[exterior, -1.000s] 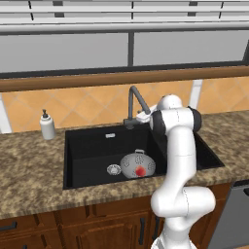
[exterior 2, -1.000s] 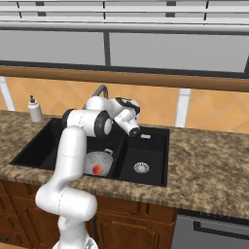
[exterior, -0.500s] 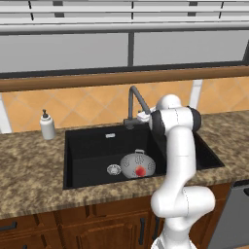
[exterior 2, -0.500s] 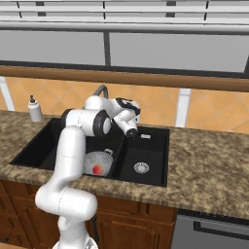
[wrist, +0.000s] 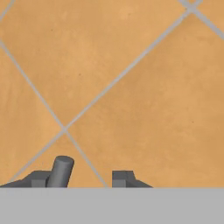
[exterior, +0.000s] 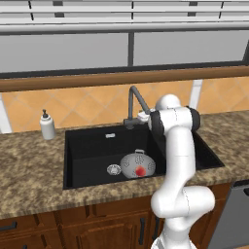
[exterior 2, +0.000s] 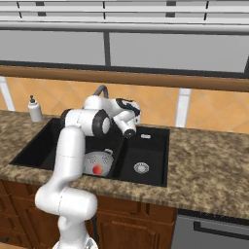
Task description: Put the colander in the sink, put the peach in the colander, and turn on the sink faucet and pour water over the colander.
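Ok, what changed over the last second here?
Almost nothing visibly. The jaws shift only slightly beside the lever of the sink faucet, and nothing is taken hold of or let go. The peach stays in the colander in the sink, and no water runs.

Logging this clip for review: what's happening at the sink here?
The white arm has its tool up by the sink faucet, with a small grey cylinder, probably the lever, beside one fingertip. The colander sits in the sink with the peach inside. No water is running.
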